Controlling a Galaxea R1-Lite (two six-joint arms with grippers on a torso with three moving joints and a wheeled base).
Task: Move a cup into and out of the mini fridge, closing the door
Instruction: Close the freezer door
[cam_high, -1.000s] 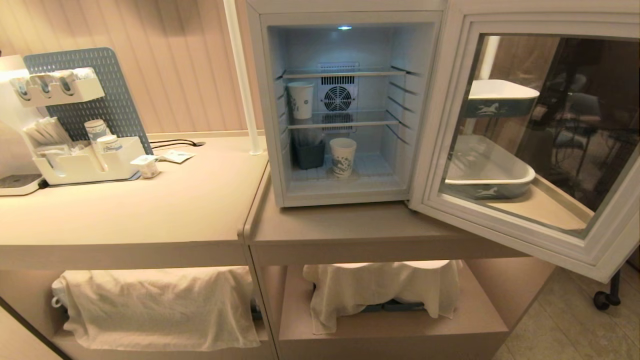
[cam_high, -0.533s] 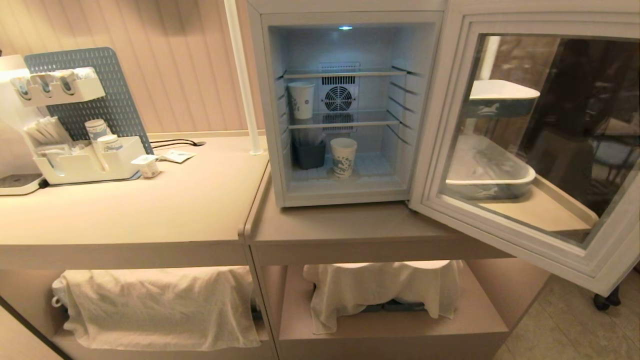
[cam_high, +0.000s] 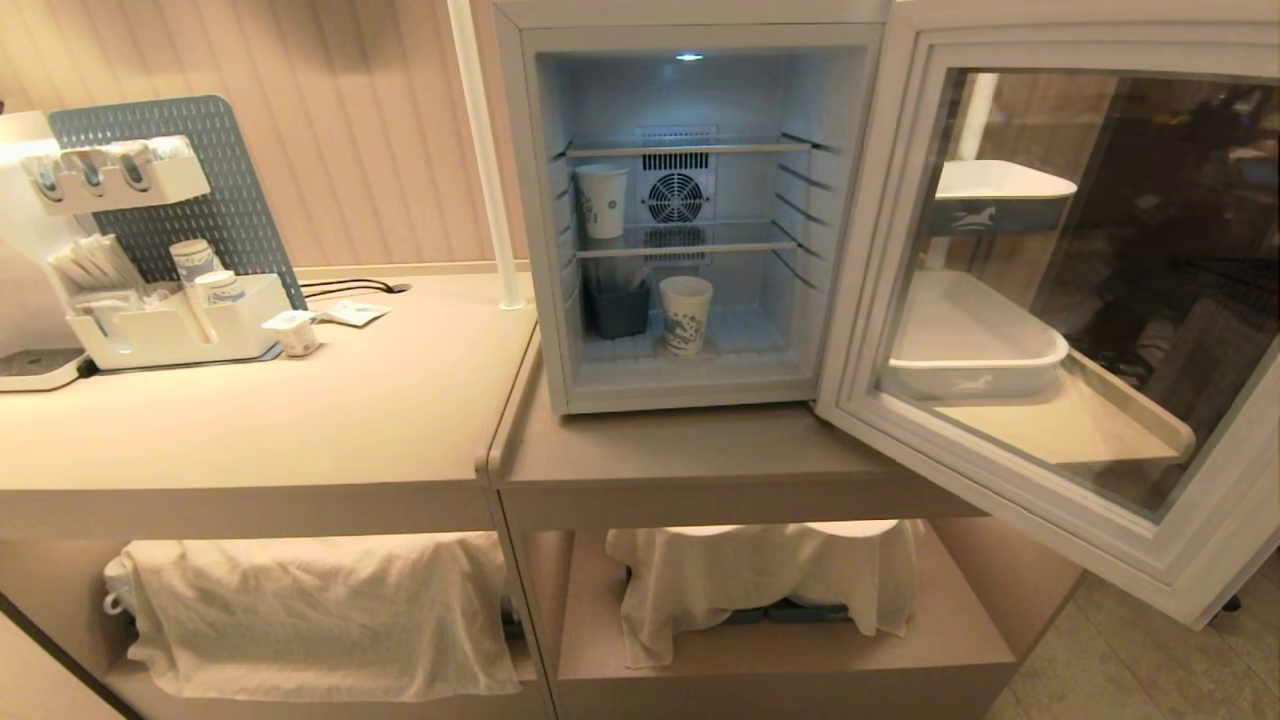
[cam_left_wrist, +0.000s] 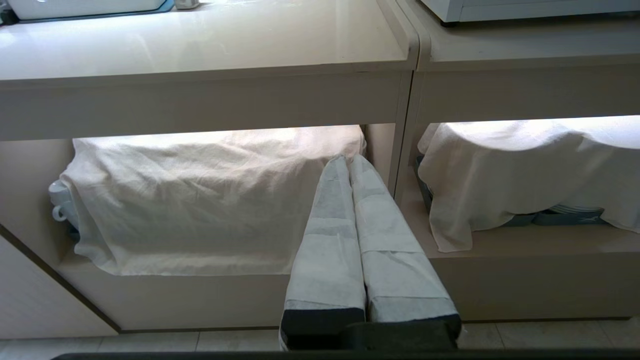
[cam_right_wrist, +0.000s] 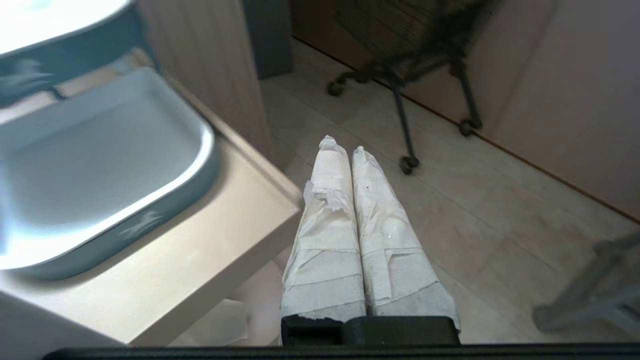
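Door (cam_high: 1060, 320) swung a little toward closed since a second ago; fridge (cam_high: 690, 210) still wide open. Cup (cam_high: 686, 314) on fridge floor. Right gripper (cam_right_wrist: 344, 146) off table edge, fingers pressed together, empty. Left gripper (cam_left_wrist: 349, 160) parked, same.

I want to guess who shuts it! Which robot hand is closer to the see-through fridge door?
Right. The right gripper hangs beyond the counter's right end, the side where the open glass-windowed door swings; the left gripper sits low before the cloth-covered left shelf.
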